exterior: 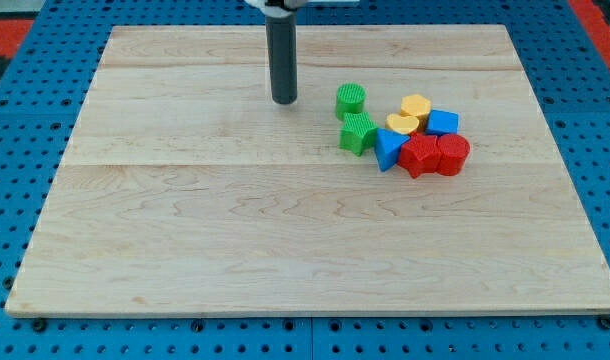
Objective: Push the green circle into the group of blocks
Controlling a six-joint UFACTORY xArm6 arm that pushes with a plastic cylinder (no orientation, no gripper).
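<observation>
1. My tip [284, 101], the lower end of a straight dark rod, rests on the pale wooden bench [235, 230] in the view's upper middle; the rod rises out of the view's top edge.
2. This arm carries no claw, so there is nothing released or clenched to report; only the rod shows.
3. The green circle block [351, 98] stands to the view's right of my tip, near it but apart, with bare wood between them.
4. Just below the green circle, close to it or perhaps touching, sits a green star-like block [358, 132], the leftmost piece of the cluster.
5. To the star's right lies a blue triangular block [387, 150], and beside that a red star-like block [419, 156] pressed against a red cylinder block [452, 154].
6. Above the red pieces are two yellow blocks: a yellow one of hexagonal outline [415, 105] and a yellow heart-like one [402, 124] just below it.
7. A blue cube-like block [442, 123] sits to the right of the yellow pair, above the red cylinder.
8. The bench rests on a blue perforated surface [15, 130] that frames it on all sides.
</observation>
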